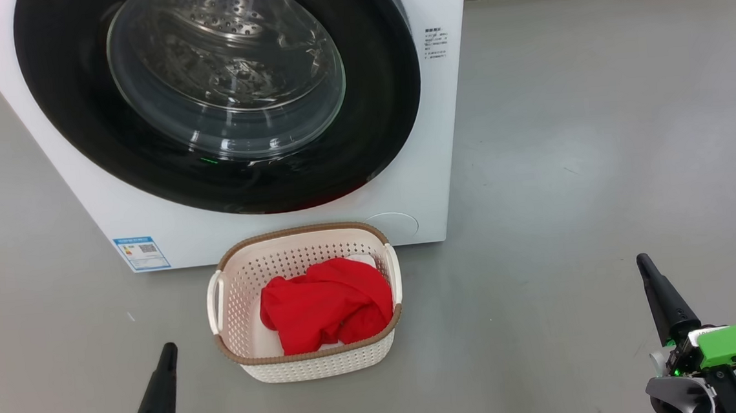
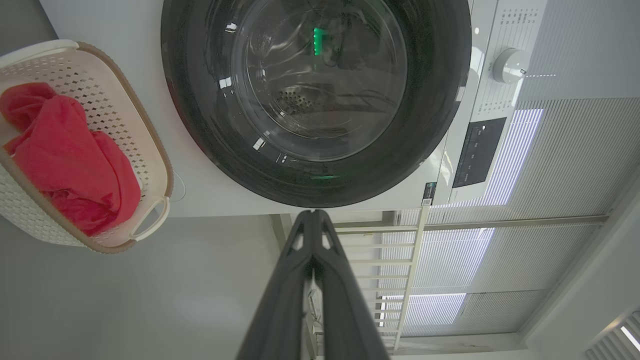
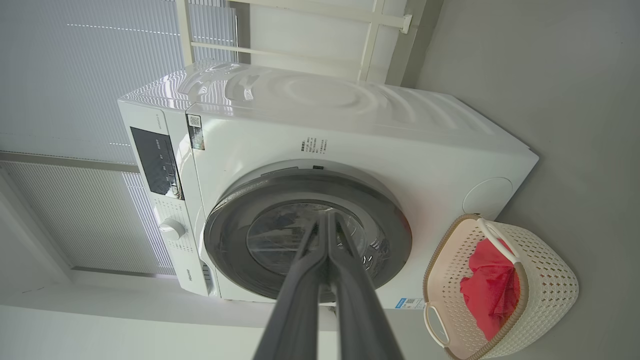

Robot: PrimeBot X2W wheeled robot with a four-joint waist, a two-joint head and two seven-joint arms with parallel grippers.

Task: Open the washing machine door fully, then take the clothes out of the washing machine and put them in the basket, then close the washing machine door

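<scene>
Door: washing machine door [image 1: 226, 80] flush on the washing machine [image 1: 431, 137]
Laundry: clothes [image 1: 326, 303] piled inside the basket [image 1: 314, 366]
Grippers: our left gripper [image 1: 169, 350] and right gripper [image 1: 644, 266] pinched together, empty

I'm seeing the black-rimmed round glass door [image 1: 223, 74] of the white boxy washing machine [image 1: 406, 191] sitting shut; the bright red clothes [image 1: 326, 303] are lying in the cream perforated basket [image 1: 314, 366] before it.

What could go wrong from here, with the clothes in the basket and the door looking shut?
The washing machine door looks shut, but whether it latched can't be seen; it might swing open. The basket stands on the floor close before the washing machine, so driving forward could knock it and tip the clothes out.
</scene>
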